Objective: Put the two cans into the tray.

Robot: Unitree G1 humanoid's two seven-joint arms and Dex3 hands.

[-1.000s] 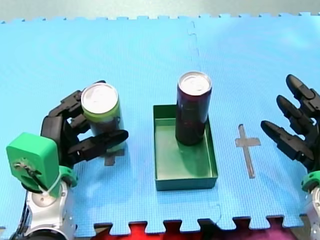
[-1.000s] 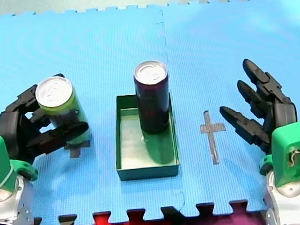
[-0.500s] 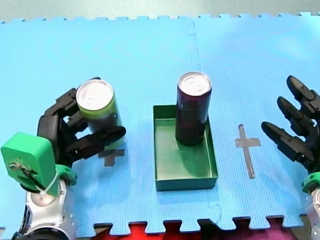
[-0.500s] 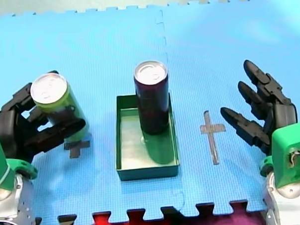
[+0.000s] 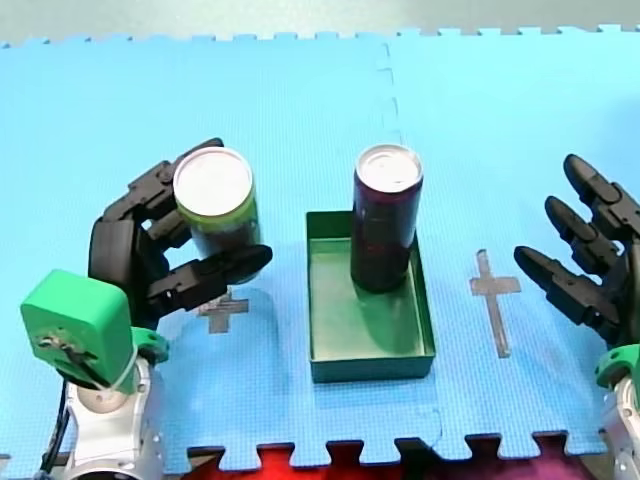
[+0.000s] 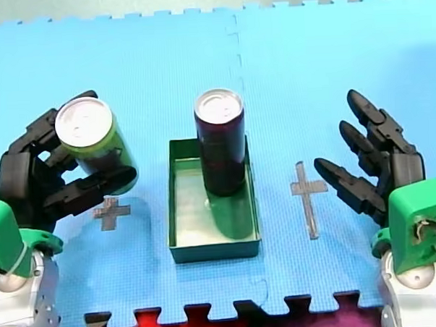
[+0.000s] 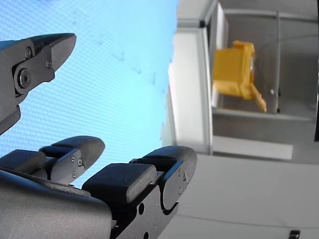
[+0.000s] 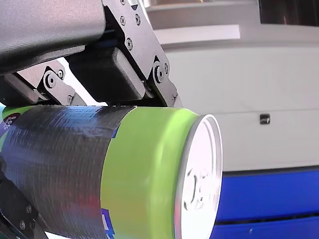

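The green can (image 5: 214,202) sits at centre left, clasped by the curled fingers of our left hand (image 5: 150,265). Carried too low, it could catch the rim of the tray (image 5: 345,330) or topple the dark can (image 5: 385,225) standing inside. Our right hand (image 5: 585,272), at the right edge, holds nothing.

There are two cans: a green can (image 5: 215,200) at centre left of the frame, and a dark red can (image 5: 386,225) at centre. There is one tray (image 5: 372,368), green, at centre, and the dark red can stands upright in its far end. There are two robot hands: the left robot hand (image 5: 150,260) at lower left, wrapped around the green can, and the right robot hand (image 5: 585,260) at lower right. Two grey tape crosses mark the mat, a left cross (image 5: 222,312) and a right cross (image 5: 495,300). Two blue foam mat tiles show, a left tile (image 5: 200,90) and a right tile (image 5: 520,100), joined by one toothed seam.
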